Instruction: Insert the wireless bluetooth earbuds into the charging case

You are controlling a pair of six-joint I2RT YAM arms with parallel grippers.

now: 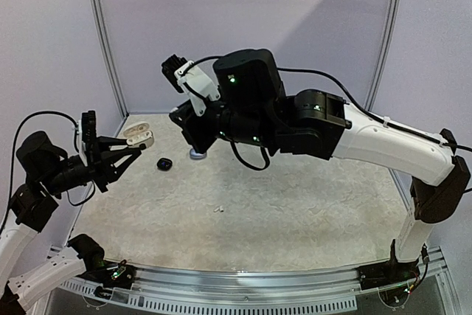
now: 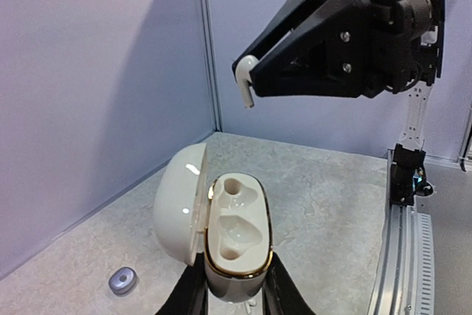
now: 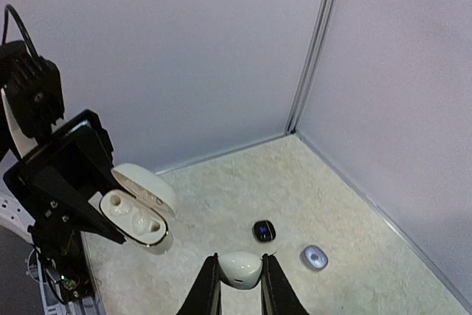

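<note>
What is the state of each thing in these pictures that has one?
charging case: lid open, both sockets empty, held up.
white earbud: held in air, outside the case.
left gripper: shut on charging case.
right gripper: shut on white earbud.
black case: loose on the table.
silvery-grey case: loose on the table.

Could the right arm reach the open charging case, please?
Probably yes: the left hand holds the charging case lid-open, sockets empty, nothing between it and the earbud in the right hand.
</note>
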